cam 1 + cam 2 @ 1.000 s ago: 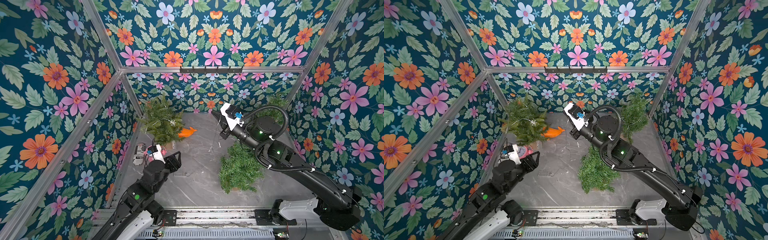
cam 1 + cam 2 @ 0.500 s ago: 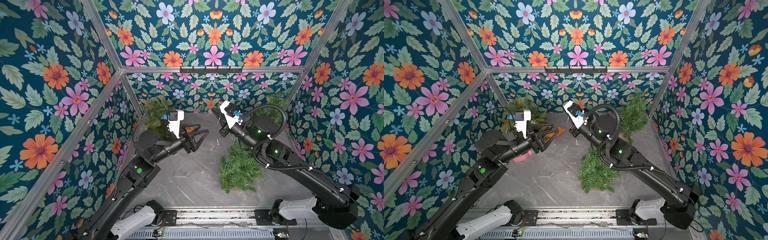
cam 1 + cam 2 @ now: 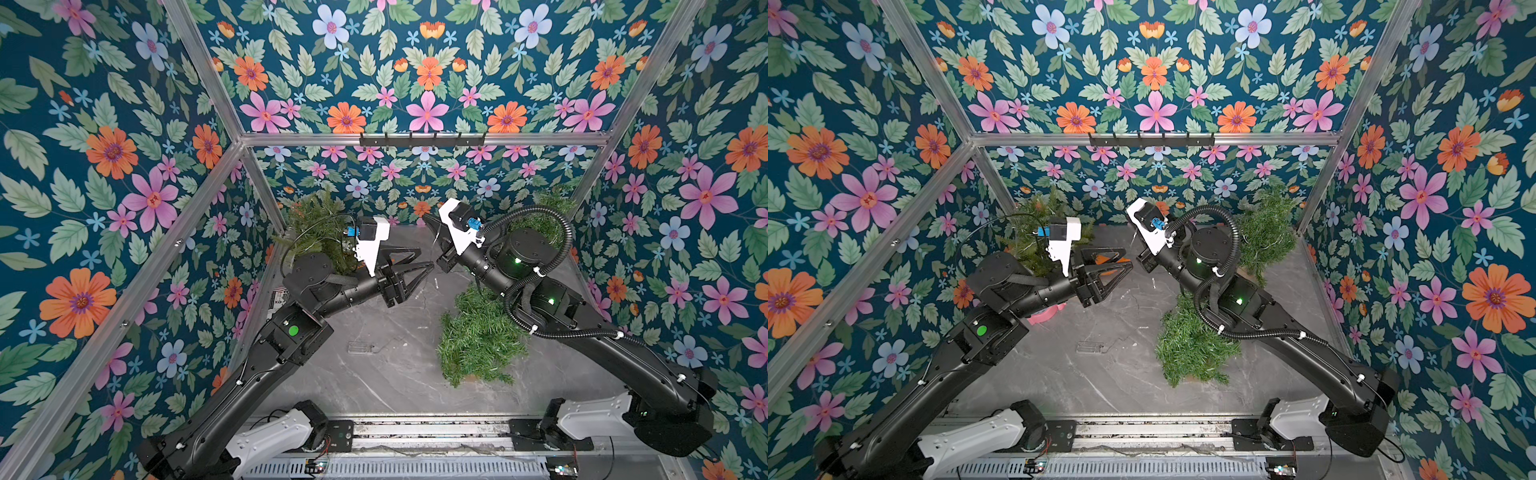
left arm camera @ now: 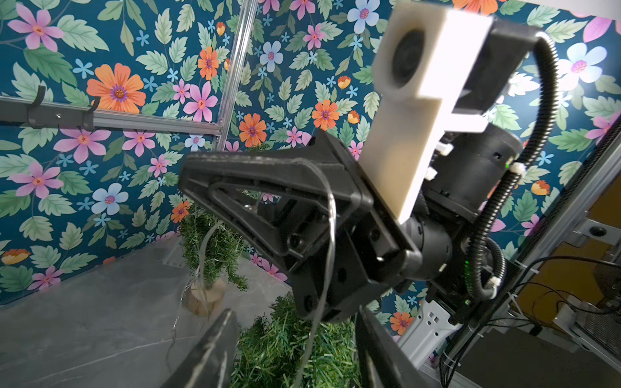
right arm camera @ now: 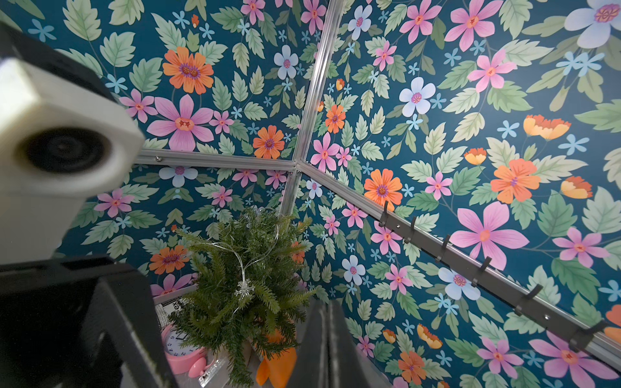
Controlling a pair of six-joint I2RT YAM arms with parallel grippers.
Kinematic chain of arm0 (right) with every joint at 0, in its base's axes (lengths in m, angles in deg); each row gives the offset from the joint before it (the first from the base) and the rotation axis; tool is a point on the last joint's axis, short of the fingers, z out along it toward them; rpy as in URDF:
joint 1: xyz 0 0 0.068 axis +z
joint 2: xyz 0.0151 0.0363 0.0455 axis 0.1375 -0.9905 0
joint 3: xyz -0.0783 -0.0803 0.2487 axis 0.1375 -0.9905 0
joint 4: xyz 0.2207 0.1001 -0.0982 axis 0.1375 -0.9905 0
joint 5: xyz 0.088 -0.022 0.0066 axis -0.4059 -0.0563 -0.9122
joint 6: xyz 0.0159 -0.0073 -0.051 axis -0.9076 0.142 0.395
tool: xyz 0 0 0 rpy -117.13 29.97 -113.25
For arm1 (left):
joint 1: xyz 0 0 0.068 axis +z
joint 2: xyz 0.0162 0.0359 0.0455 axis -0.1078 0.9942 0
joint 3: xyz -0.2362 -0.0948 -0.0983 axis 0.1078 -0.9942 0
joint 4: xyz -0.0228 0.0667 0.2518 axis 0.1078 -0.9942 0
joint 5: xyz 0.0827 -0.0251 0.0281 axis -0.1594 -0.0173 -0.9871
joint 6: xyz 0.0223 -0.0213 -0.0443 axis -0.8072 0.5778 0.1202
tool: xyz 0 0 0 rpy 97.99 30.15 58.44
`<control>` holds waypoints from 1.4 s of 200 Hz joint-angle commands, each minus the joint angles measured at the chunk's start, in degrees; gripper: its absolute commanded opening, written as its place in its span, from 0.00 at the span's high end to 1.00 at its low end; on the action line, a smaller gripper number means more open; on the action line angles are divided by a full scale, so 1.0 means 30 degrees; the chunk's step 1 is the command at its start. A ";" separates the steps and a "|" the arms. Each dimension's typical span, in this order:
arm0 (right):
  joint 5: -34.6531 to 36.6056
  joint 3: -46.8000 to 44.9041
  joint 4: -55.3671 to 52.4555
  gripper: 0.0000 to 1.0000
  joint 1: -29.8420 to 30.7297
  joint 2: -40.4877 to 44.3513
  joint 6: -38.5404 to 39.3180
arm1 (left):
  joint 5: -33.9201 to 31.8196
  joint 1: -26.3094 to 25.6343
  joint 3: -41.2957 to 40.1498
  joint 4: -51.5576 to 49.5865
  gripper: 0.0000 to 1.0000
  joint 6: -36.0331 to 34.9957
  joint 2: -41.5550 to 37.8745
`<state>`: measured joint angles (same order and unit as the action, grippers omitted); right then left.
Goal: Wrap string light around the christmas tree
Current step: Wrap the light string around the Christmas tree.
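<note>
My right gripper is pinched shut on the thin silvery string-light wire, which hangs vertically just ahead of my half-spread, empty left gripper, with the green wood-based Christmas tree standing far right.

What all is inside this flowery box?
Christmas trees: three, green, both back corners and mid-table right.
String lights: silvery wire, one hanging from right gripper, one on back-left tree.
Clear box: one, transparent, table centre.
Alarm clock: one, pink, by back-left tree.
Orange object: one, by back-left tree.
Hook rail: one, black, back wall.
Table: one, grey marble.
Walls: floral, blue, all round.
Arms: two, black; left gripper open, right gripper shut on string light.
</note>
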<state>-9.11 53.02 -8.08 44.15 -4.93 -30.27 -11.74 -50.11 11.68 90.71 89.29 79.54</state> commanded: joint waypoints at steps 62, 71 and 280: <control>0.1290 0.0296 0.0583 0.89 0.0021 -0.0275 0.0528 | -0.1669 -0.0771 0.0500 0.1218 1.00 -0.0942 -0.0021; 0.1588 0.0367 0.0610 0.84 0.0022 -0.0347 0.0419 | -0.1747 -0.0778 0.0389 0.1336 1.00 -0.0928 -0.0226; 0.4109 0.2896 0.3105 0.57 -0.8165 -0.1995 -0.5080 | -0.2653 -0.0887 -0.2232 0.0480 1.00 -0.0821 -0.3781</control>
<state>1.99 61.46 -2.82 21.79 -11.64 -43.26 -18.54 -52.73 5.62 91.39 86.82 69.07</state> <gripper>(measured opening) 0.439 0.053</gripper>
